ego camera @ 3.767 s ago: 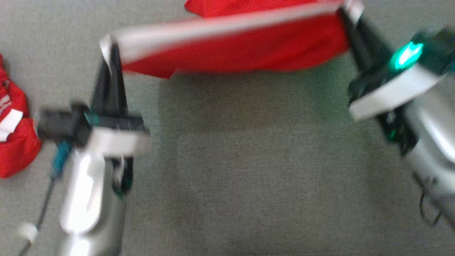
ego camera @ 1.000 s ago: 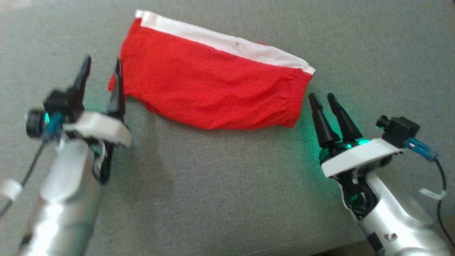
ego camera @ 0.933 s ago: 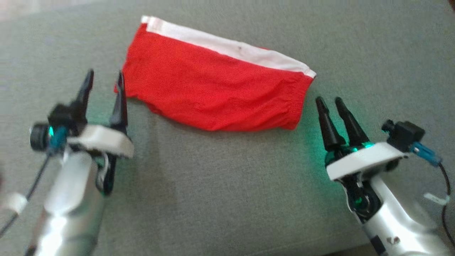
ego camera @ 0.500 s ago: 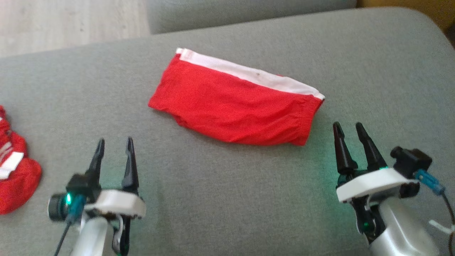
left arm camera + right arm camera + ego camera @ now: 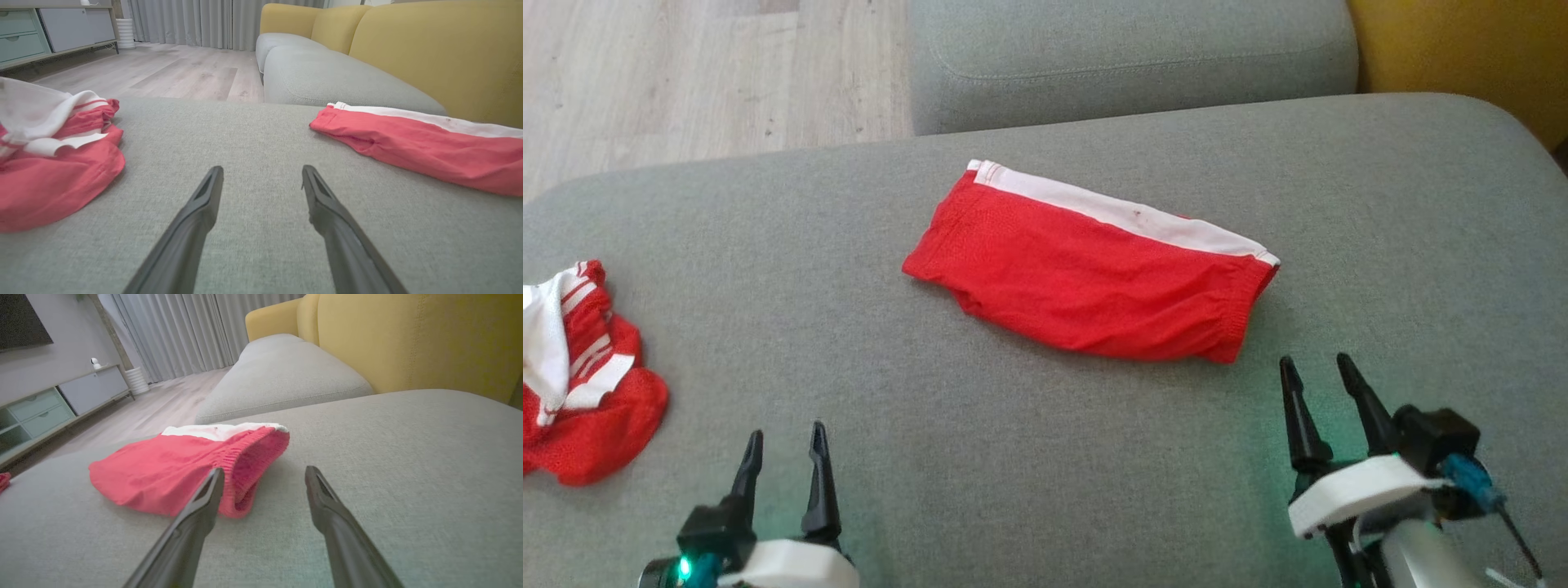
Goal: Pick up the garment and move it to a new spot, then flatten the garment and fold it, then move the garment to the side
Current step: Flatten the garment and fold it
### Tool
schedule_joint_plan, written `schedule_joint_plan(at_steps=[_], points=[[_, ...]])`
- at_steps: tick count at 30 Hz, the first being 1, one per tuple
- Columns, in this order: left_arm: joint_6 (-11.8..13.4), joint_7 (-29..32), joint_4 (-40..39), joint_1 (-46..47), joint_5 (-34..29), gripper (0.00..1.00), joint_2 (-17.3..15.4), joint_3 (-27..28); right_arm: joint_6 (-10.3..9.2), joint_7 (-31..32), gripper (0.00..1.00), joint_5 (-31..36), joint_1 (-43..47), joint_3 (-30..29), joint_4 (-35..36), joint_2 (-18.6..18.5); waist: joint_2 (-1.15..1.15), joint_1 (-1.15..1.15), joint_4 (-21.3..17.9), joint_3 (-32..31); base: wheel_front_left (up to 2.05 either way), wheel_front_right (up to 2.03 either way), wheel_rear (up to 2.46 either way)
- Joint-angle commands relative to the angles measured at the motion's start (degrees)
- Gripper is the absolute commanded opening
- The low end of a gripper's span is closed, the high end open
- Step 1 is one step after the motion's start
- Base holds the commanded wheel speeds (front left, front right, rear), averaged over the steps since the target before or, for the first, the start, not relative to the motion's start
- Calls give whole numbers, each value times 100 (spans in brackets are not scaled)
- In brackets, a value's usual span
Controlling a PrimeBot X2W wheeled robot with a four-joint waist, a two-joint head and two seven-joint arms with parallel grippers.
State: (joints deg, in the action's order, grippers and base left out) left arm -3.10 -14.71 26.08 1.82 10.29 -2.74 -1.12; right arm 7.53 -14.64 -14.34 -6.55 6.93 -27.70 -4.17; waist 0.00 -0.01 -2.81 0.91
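**Folded, let go, waiting for the move aside**

Working across the wide grey cushion (image 5: 1029, 474), using it as the folding surface. Leaving the red garment (image 5: 1094, 286) lying flat past the cushion's middle, toward its far edge. Showing it doubled over, with the white stripe (image 5: 1111, 214) running along the far side and the elastic waistband (image 5: 253, 457) turned toward the cushion's right end. Judging the fold finished and only the shift sideways remaining.

Parking a crumpled red-and-white heap (image 5: 584, 392) at the cushion's left edge, well apart from the folded piece, probably to avoid tangling the two.

Holding the right gripper (image 5: 1314, 359) over the cushion's near right part, spreading its jaws wide around nothing. Pointing its fingers at the waistband end, near it yet apart, a likely place for the next grasp.

Hovering the left gripper (image 5: 786, 430) over the cushion's near-left part, likewise gaping and empty. Aiming it along the cushion into the bare stretch between heap and garment, well apart from both, presumably to leave the fold undisturbed and in plain sight.
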Motion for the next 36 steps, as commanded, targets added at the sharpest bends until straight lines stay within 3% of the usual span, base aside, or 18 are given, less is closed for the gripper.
schedule_joint_plan(at_steps=[1,11,20,26,36], points=[[-8,-29,-193,162,-34,100,-28,214,-4,-36,100,102,-99,97,145,39,0,1,2,-15,0,0,0],[-28,-29,-208,349,164,100,-15,11,-4,-36,100,278,-143,75,148,100,0,1,-73,210,0,0,0],[-206,-29,268,2244,98,100,-14,-369,-4,-36,100,305,-840,-8,543,52,0,1,-287,1379,0,0,0],[-322,-29,1218,3356,35,100,-44,-484,-4,-36,100,326,-1142,-50,783,60,0,1,-556,1921,0,0,0],[-377,38,3219,4572,106,100,-364,-579,-4,-36,100,232,-1290,-112,1109,75,0,1,-897,2421,0,0,0]])
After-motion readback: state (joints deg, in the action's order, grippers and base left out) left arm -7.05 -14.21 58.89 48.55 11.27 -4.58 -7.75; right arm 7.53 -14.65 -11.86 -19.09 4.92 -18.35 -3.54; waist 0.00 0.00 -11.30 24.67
